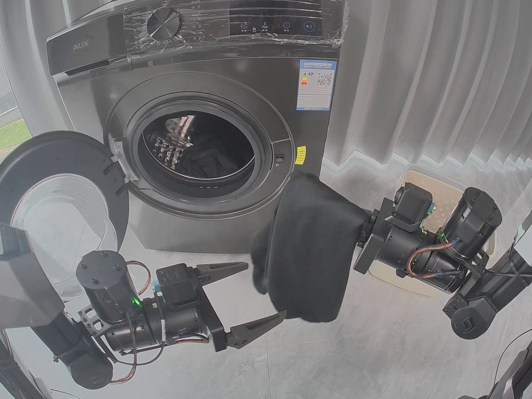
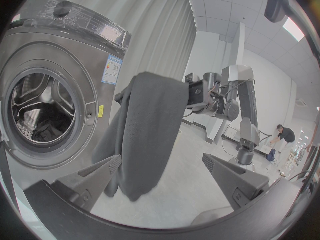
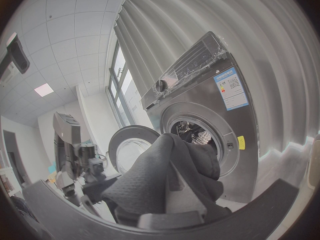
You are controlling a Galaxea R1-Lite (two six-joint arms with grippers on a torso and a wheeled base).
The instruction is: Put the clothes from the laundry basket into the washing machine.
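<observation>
The right claw (image 3: 166, 184) is clenched on a dark garment (image 1: 313, 250) hanging just before the washing machine (image 1: 221, 73), beside its open drum (image 1: 197, 145); the left claw (image 1: 265, 289) is released. Next, probably, grip the garment's lower edge with the left claw.

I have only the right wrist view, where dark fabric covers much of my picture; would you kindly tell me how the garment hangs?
Observer: In the head view, the dark grey fleece garment hangs draped from the right gripper, in front of the grey front-loading washing machine, below and to the right of its open port.
Operator: Thank you. Is the left gripper free?
Observer: Yes. The left gripper is open and empty, low beside the garment's hem.
Operator: Is anything lying in the bottom of the drum?
Observer: Yes, the left wrist view shows dark clothes lying there.
</observation>
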